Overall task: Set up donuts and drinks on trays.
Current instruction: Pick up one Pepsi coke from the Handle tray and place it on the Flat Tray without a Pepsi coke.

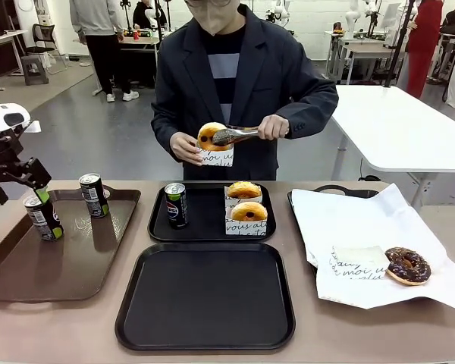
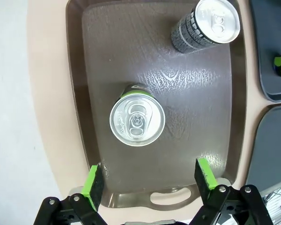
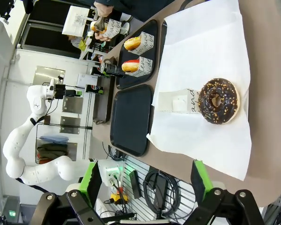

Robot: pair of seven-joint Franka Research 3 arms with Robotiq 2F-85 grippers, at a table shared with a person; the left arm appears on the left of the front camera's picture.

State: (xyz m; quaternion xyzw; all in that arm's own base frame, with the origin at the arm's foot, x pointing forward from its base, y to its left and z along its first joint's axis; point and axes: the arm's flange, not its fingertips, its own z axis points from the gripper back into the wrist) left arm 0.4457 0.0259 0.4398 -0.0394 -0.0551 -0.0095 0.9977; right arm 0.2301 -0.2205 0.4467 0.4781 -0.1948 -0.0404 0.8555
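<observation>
Fingers (image 2: 93, 183) of the left gripper (image 2: 149, 178) stand spread wide with nothing between their green pads. They are poised over a black soda can (image 2: 137, 119) that stands upright on the brown tray (image 2: 107, 56). In the left wrist view this can sits at twelve o'clock from the gap, and a second can (image 2: 206, 26) stands at one o'clock, near the tray's far corner. From the front, the brown tray lies at nine o'clock on the table.

The right gripper (image 3: 145, 177) is also spread and holds nothing. It faces the white paper (image 3: 201, 47), where a chocolate donut (image 3: 218, 101) lies at four o'clock beside an empty sleeve (image 3: 175, 101).

At the table's twelve o'clock, the far black tray (image 1: 205, 227) carries a third can (image 1: 175, 205) on its nine o'clock side and two sleeved glazed donuts (image 1: 244, 191) at three o'clock. The near black tray (image 1: 205, 296) lies at six o'clock.

Beyond the far tray, the person holds a sleeved glazed donut (image 1: 210, 135) in one hand (image 1: 183, 145), and tongs (image 1: 235, 136) in the other hand grip it.
</observation>
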